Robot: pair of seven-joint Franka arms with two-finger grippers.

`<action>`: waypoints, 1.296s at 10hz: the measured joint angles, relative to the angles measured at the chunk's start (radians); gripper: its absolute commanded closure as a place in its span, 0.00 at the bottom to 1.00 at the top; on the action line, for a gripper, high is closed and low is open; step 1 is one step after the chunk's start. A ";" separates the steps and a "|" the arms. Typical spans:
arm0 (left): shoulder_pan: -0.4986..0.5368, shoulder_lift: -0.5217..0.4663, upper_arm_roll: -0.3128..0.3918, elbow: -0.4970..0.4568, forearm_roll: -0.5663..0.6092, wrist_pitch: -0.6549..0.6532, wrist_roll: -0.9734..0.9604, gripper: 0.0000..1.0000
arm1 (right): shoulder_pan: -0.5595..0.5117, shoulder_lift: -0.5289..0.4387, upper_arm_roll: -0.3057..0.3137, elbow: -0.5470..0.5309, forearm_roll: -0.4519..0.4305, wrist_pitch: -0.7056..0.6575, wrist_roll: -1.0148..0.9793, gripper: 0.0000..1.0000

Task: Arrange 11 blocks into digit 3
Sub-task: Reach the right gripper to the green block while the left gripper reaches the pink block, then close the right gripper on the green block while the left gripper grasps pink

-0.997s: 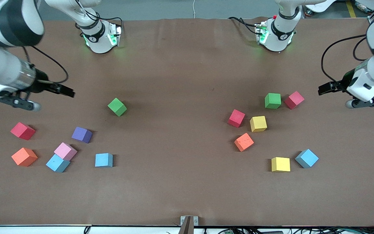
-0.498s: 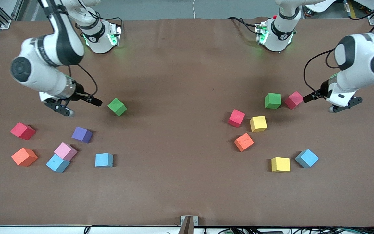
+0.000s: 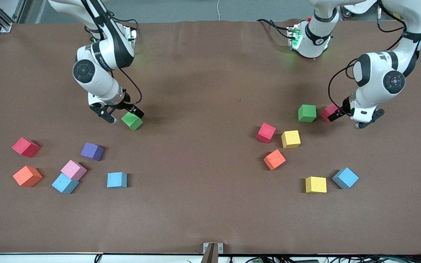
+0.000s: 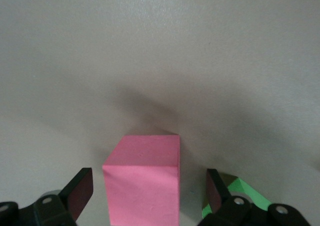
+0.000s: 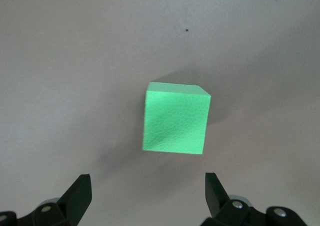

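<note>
Blocks lie scattered in two groups; no digit 3 figure shows. My left gripper (image 3: 337, 113) is open and low at a pinkish-red block (image 3: 328, 112). In the left wrist view the block (image 4: 145, 181) stands between the open fingers (image 4: 80, 191) with a gap on each side, and the gripper (image 4: 147, 198) is not touching it. A green block (image 3: 307, 113) sits beside it. My right gripper (image 3: 132, 110) is open and still well above another green block (image 3: 132, 121). In the right wrist view this block (image 5: 175, 118) lies just ahead of the gripper (image 5: 147, 196).
Toward the right arm's end lie red (image 3: 25, 147), purple (image 3: 92, 151), pink (image 3: 73, 170), orange (image 3: 27, 176) and two light blue blocks (image 3: 117, 180). Toward the left arm's end lie red (image 3: 266, 132), yellow (image 3: 291, 139), orange (image 3: 274, 159), yellow (image 3: 315, 185) and light blue (image 3: 345, 178).
Both arms swung in from the table's ends and came down. The right gripper neared the green block; the left gripper reached the pinkish-red block. No block has moved.
</note>
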 measured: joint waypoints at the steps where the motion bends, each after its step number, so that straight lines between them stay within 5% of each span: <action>1: 0.000 0.007 0.000 -0.004 0.000 0.004 -0.001 0.00 | -0.002 0.016 -0.008 -0.003 0.000 0.005 0.000 0.00; 3: 0.000 0.007 0.000 -0.018 0.000 0.009 -0.002 0.00 | -0.012 0.044 -0.018 -0.007 0.000 0.029 0.000 0.00; 4: 0.001 0.007 0.000 -0.027 0.000 0.020 -0.002 0.09 | -0.017 0.065 -0.020 -0.011 0.000 0.055 0.000 0.00; 6: 0.002 0.007 0.000 -0.048 0.000 0.041 -0.004 0.60 | -0.018 0.117 -0.021 -0.014 0.000 0.102 0.000 0.00; 7: 0.008 0.007 0.000 -0.052 0.000 0.045 -0.007 0.72 | -0.019 0.137 -0.022 -0.014 0.000 0.111 0.000 0.09; 10: 0.022 -0.027 -0.015 -0.020 0.000 0.010 0.005 0.75 | -0.048 0.151 -0.024 -0.010 0.000 0.133 0.000 0.58; 13: 0.018 -0.111 -0.201 0.144 0.000 -0.174 -0.002 0.74 | -0.068 0.151 -0.024 -0.002 -0.002 0.146 -0.002 0.74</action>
